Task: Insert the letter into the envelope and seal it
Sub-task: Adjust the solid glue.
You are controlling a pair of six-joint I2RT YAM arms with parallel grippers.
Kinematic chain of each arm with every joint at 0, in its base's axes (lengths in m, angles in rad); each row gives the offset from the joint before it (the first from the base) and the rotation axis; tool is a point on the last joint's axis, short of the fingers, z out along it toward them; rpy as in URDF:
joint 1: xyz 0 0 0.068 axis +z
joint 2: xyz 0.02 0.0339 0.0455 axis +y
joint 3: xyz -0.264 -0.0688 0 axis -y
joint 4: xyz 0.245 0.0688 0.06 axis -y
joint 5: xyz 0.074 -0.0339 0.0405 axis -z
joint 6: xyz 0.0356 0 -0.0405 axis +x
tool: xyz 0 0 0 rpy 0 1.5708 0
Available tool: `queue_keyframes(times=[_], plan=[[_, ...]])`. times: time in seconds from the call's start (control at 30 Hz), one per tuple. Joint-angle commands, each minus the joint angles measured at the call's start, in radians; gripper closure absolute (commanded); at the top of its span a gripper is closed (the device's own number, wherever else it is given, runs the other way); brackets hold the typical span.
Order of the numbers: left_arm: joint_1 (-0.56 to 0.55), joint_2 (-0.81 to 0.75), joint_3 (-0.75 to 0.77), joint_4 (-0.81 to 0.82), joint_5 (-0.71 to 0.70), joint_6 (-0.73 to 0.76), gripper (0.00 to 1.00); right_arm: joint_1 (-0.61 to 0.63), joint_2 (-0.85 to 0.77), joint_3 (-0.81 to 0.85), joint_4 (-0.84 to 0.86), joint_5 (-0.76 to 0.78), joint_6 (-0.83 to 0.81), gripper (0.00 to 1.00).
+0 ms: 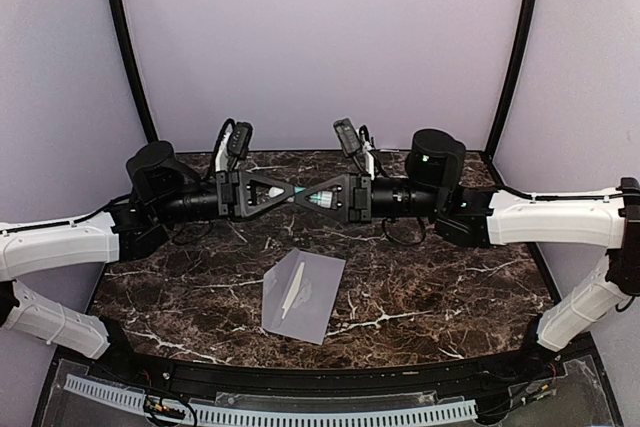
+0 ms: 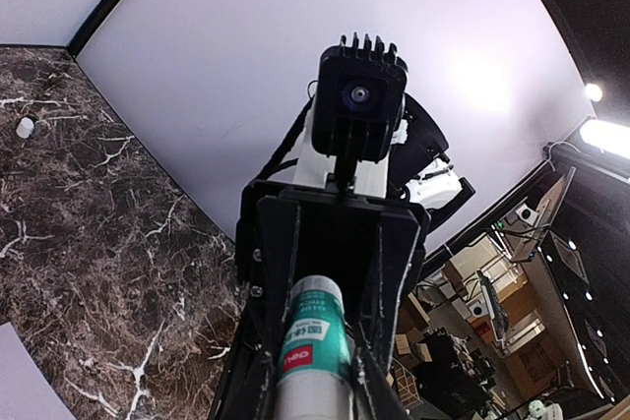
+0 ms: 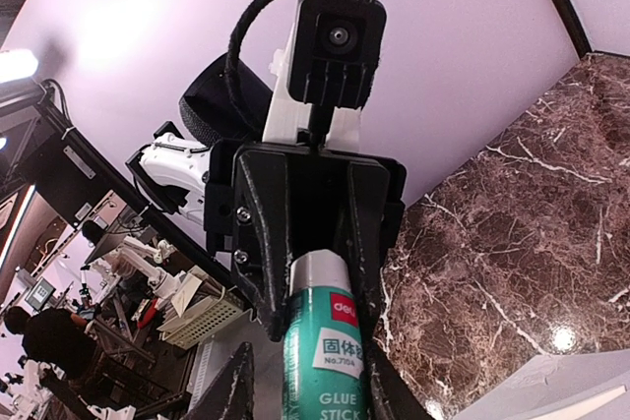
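Glue stick [image 1: 325, 199] is hanging in the air between the two arms, above the far half of the table [image 1: 450, 277]. The left gripper [image 1: 285, 194] is clamping its white end. The right gripper [image 1: 315, 197] is standing a little apart round the green labelled end, with a gap showing beside one finger in the right wrist view, so it is not looking clamped. The envelope [image 1: 310, 297] is lying flat on the marble nearer the arm bases, well apart from both grippers, with a pale sliver [image 1: 292, 292] running across it. I cannot tell whether that sliver is the letter's edge or a fold of the flap. No loose sheet is showing anywhere, so the letter is probably sitting inside. The envelope is looking thin, light and floppy, and likely to slide on the polished stone, so pinning it near a corner or lifting it by the flap edge is seeming wiser than pinching it flat. The stick is looking stiff, smooth and light, best held round its barrel. Counting: one envelope, one glue stick, two grippers, and one small white thing [image 2: 25, 127] lying on the marble in the left wrist view, too small to name.
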Motion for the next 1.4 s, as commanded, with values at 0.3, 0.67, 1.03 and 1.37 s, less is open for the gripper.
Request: queue_keyframes(times=[0.3,0.67,1.03,1.37], plan=[[0.002,-0.003,-0.01,0.029,0.011,0.004,1.0,0.006,-0.017,0.032,0.062,-0.011,-0.002,0.83],[0.024,-0.074,0.031,-0.171,-0.064,0.096,0.2,-0.042,-0.097,-0.012,-0.046,0.093,-0.042,0.92],[0.049,-0.165,0.058,-0.623,-0.252,0.213,0.01,-0.1,-0.191,0.005,-0.41,0.254,-0.205,0.92],[0.052,-0.035,-0.11,-0.75,-0.267,0.278,0.09,-0.095,-0.208,-0.027,-0.589,0.309,-0.255,0.94]])
